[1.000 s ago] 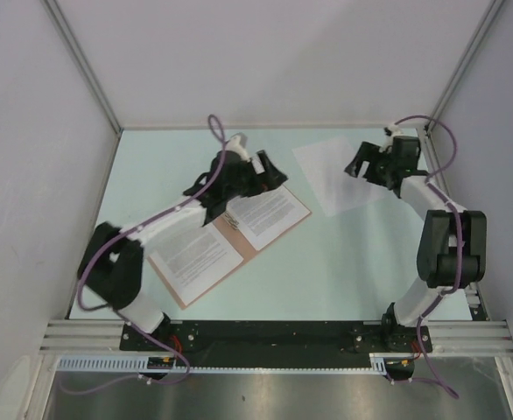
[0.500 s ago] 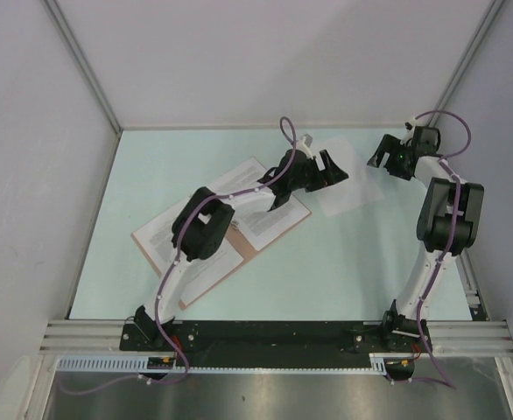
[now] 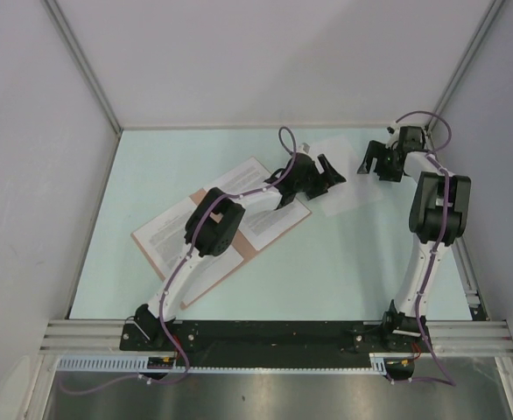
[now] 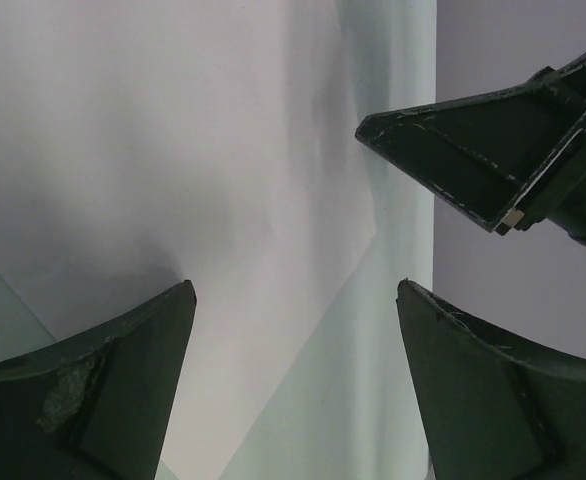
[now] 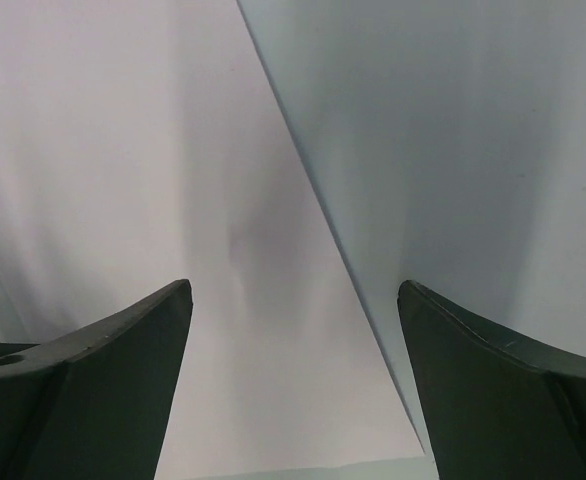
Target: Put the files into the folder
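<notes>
Both tools hang over the one loose blank sheet (image 3: 346,199), which lies flat on the worktop (image 3: 151,175), apart from the folder. My left tool (image 3: 333,168) has its jaws wide apart with nothing between them. In its wrist view the white paper (image 4: 173,150) fills the space below and ahead of the tool (image 4: 295,300), and one edge of the sheet runs off ahead to the right.

The right tool (image 3: 375,162) is just beyond that, facing the left one, over the right edge of the same sheet. One of its dark fingers (image 4: 473,160) shows ahead and to the right in the left wrist view. Its jaws are also spread and grip nothing. From its own camera, the paper (image 5: 123,150) sits under the left finger and between the two, while bare worktop lies under the right finger of the tool (image 5: 293,290).

The folder (image 3: 249,254) lies open behind the left tool, back along that arm, with a printed sheet (image 3: 165,241) on one leaf and another (image 3: 270,220) on the other.
</notes>
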`<state>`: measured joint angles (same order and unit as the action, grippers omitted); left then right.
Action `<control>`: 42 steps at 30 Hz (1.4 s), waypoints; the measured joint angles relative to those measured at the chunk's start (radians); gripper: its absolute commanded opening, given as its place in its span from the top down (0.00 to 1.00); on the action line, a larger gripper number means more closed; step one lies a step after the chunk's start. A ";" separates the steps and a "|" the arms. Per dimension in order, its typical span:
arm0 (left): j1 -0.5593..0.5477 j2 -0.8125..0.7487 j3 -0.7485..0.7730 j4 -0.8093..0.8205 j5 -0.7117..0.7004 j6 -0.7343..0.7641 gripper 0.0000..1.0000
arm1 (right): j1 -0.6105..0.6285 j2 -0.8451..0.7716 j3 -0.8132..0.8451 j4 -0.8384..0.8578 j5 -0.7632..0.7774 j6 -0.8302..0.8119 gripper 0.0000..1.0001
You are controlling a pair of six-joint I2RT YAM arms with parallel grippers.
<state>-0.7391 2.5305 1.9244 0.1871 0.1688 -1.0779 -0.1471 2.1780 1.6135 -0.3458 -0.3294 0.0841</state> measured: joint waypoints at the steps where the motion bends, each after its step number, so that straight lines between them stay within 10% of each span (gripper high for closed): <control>1: 0.000 0.002 0.003 -0.009 -0.002 -0.014 0.11 | 0.005 0.002 0.003 -0.001 -0.004 -0.001 0.12; 27: 0.021 0.004 0.028 -0.079 0.043 -0.065 0.12 | -0.047 0.007 -0.158 0.332 -0.558 0.394 0.10; 42: 0.024 0.004 0.031 -0.087 0.076 -0.035 0.12 | -0.093 0.038 -0.158 0.523 -0.640 0.465 0.43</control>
<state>-0.7147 2.5343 1.9549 0.1001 0.2451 -1.1133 -0.2401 2.2158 1.4551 0.1772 -0.9699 0.5488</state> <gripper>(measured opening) 0.879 0.654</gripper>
